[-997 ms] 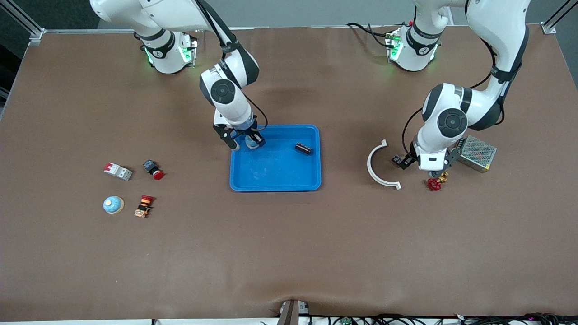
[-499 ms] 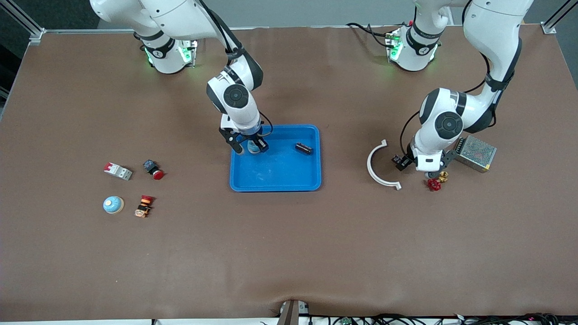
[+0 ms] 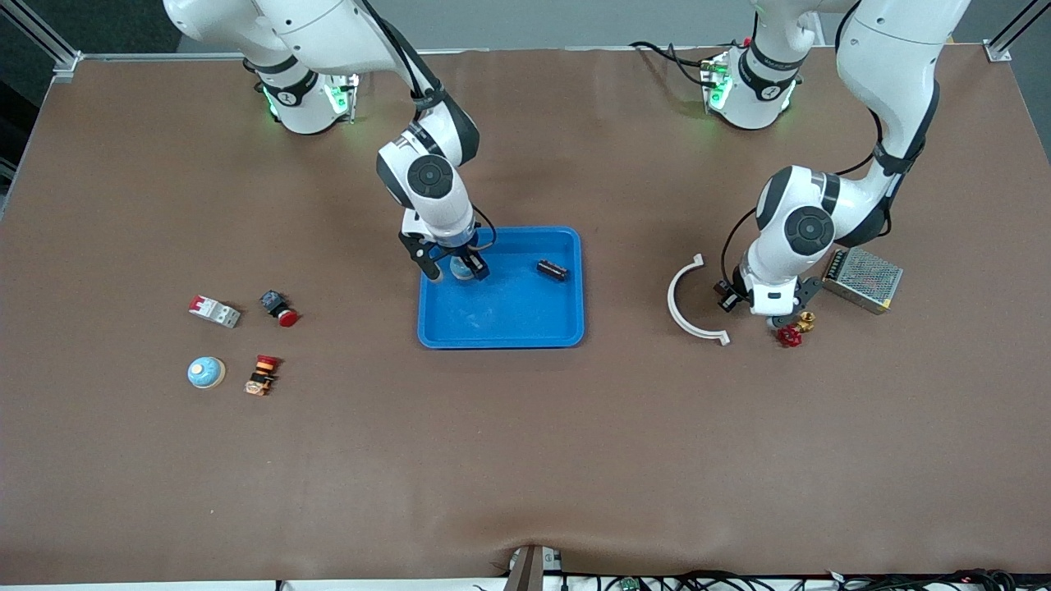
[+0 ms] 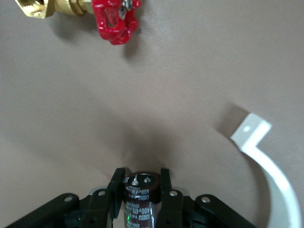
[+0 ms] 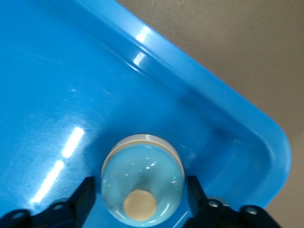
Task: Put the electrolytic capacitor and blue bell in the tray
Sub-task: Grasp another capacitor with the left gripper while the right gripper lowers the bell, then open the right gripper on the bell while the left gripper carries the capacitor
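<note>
The blue tray lies mid-table. In its corner toward the right arm's end sits a blue bell. My right gripper stands open around it, a finger on each side and a small gap to each. A dark capacitor also lies in the tray. My left gripper is shut on a dark brown electrolytic capacitor, low over the table between a white arc and a red valve.
White curved bracket, red-handled brass valve and a mesh power supply lie around the left gripper. Toward the right arm's end are a second blue bell, a breaker, a red push button and an orange switch.
The right gripper has lowered the bell into the tray corner and opened off it. The left gripper has shut on the capacitor and shifted slightly toward the white bracket.
</note>
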Motion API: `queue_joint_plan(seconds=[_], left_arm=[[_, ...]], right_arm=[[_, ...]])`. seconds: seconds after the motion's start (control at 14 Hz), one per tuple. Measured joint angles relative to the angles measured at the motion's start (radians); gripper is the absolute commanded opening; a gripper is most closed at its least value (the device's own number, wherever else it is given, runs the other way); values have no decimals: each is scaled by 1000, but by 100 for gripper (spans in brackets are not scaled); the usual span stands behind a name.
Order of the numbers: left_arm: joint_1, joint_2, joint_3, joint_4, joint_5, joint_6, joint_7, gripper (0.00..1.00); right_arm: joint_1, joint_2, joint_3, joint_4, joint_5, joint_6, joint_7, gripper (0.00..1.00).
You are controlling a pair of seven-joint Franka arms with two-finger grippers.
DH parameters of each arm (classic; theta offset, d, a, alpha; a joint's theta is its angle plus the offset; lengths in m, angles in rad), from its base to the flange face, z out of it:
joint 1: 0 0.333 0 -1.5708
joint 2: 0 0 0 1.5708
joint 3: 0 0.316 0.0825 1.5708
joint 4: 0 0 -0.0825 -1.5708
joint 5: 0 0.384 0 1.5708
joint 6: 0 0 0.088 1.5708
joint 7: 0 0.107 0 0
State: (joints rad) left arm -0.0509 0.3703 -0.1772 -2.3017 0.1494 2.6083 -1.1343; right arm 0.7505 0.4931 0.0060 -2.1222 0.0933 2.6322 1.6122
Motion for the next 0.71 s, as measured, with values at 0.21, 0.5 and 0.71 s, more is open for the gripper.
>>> queue_joint_plan(seconds=[0.21,0.5,0.71], left_arm=[[-1,-2,-58,44,-3,-10,-97,0],[-5,-4,-153,222,-4,-203,-272,0],[-16,4,-214,308,-12,-255,-367,0]], right_arm=[[-1,10,-9,90,0,-150,3,100],[-30,10,-18,263,-3,-496,-87,100],[-93,6,-25,342,-44,-712,-355,100]])
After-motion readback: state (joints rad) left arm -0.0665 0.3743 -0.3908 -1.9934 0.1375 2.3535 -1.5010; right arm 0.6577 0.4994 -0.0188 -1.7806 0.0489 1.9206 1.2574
